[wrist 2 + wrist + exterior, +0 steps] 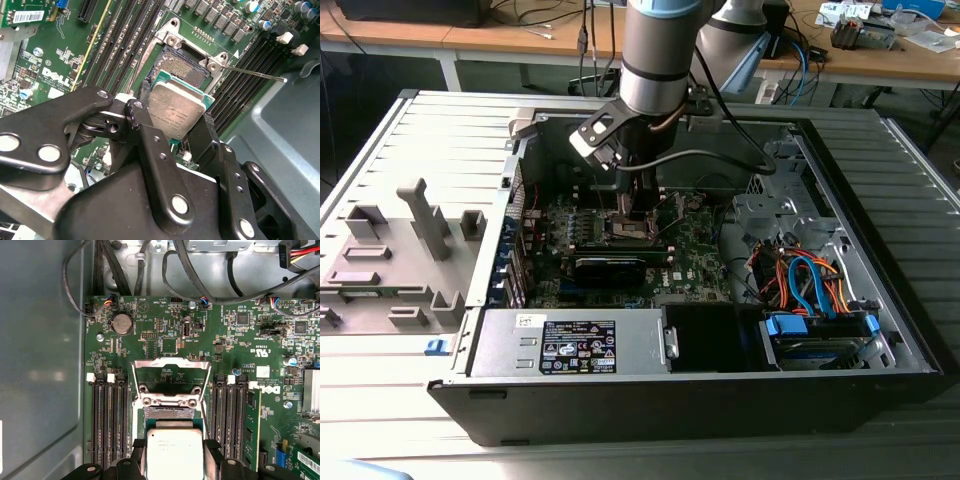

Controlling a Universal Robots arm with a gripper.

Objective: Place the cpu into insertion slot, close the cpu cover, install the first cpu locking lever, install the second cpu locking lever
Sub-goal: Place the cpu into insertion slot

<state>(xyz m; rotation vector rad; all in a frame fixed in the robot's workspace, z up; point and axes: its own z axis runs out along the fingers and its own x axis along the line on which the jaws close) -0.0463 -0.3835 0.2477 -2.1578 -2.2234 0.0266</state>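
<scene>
Cpu (174, 452) top-up in pincer (175, 112), abv slot (184, 62)

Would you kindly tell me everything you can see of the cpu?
The cpu is a flat square chip: dull silvery-grey metal top with print, thin green edge. The gripper clamps two opposite sides, metal face up. It hangs over part of the insertion slot, whose pin field is partly uncovered; whether it touches the slot I cannot tell.

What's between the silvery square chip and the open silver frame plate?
In the first wrist view, the dark square socket and a screwed silver bracket lie between the silvery chip and frame plate.
</scene>
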